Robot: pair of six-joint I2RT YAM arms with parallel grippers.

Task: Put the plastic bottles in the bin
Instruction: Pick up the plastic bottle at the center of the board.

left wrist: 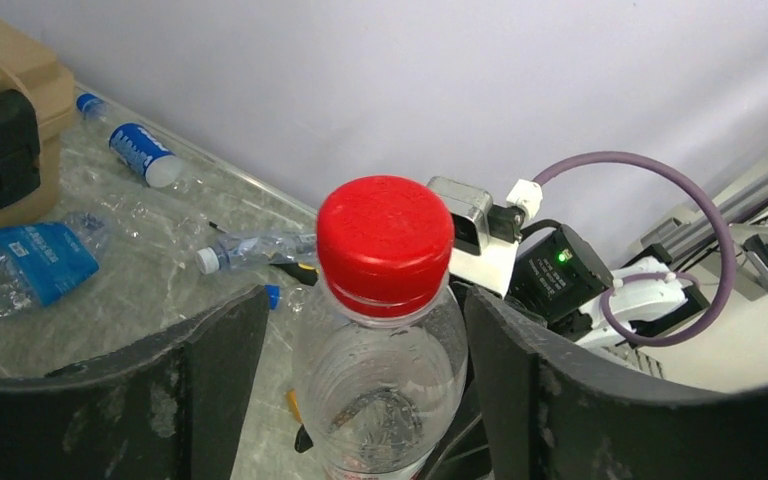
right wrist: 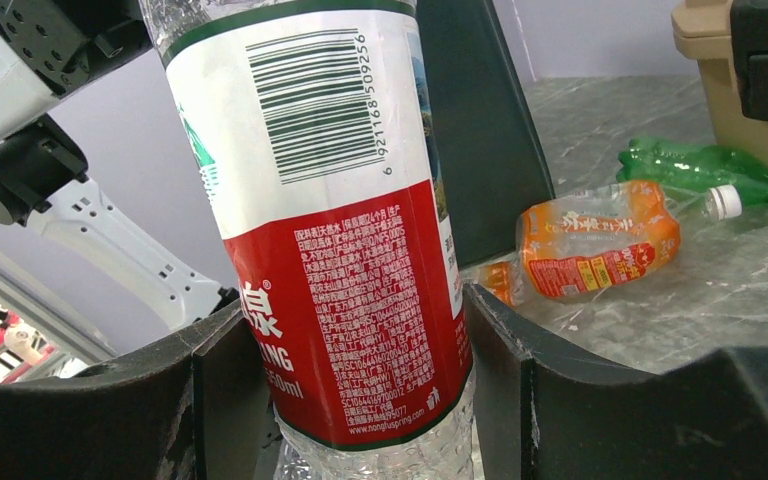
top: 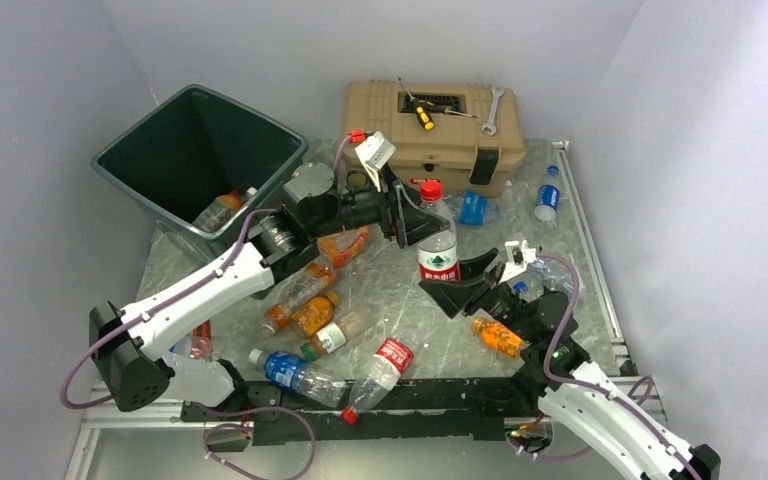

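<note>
Gripping the upright red-capped bottle (top: 438, 238) low on its label, right tool (top: 457, 284) holds it mid-worktop (top: 440, 345); left tool (top: 413, 218), jaws apart, straddles its neck, nearer the bin (top: 175, 140) at far left.

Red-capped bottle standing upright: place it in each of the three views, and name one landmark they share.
Top external: red-capped bottle stands right of centre, in front of the tan toolbox.
Left wrist: red-capped bottle at bottom centre, cap towards the camera; toolbox at the left edge.
Right wrist: red-capped bottle left of centre, its label filling the height; toolbox at top right.
Shared landmark: the tan toolbox.
</note>
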